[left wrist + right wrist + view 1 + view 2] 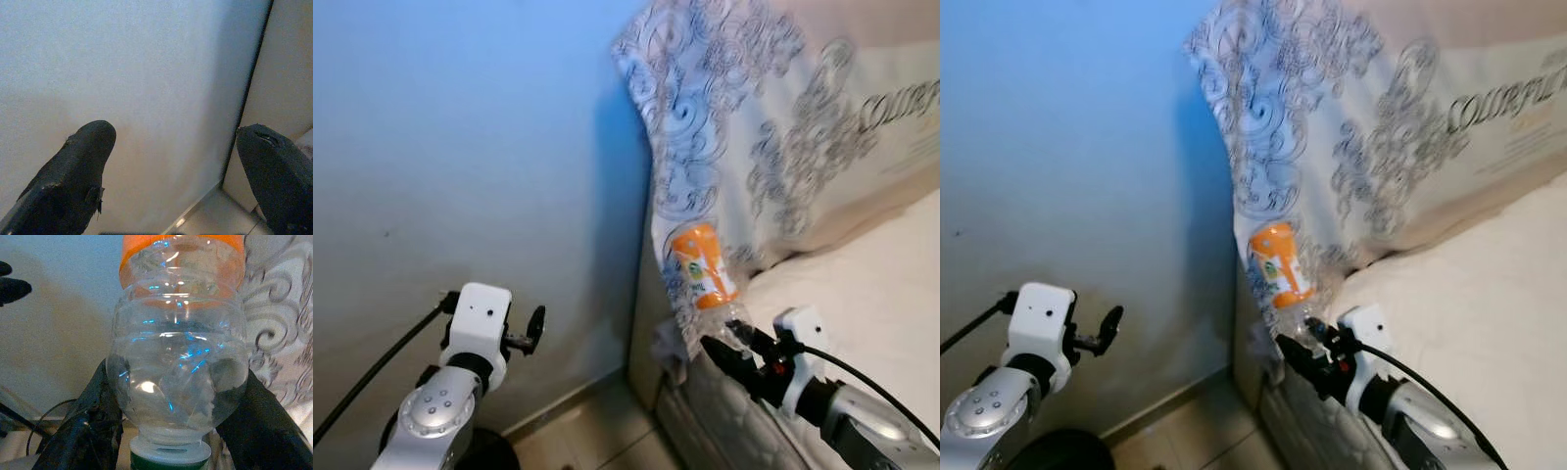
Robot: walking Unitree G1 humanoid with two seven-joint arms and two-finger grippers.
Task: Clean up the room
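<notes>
A clear plastic bottle (705, 269) with an orange label stands up from my right gripper (720, 348), its green cap end (166, 450) toward the wrist. The right gripper is shut on the bottle's lower bulge, with one black finger (93, 421) on each side. It holds the bottle just above the corner of the bed (862, 294), in front of a patterned pillow (773, 127). My left gripper (176, 147) is open with nothing between its fingers (83, 171). It is held up at the lower left, facing the bare wall (460, 147).
The pillow leans upright against the head of the bed. A dark gap runs between the bed's side and the wall. Below it is a strip of tiled floor (597, 431). A black cable (372, 377) trails from my left wrist.
</notes>
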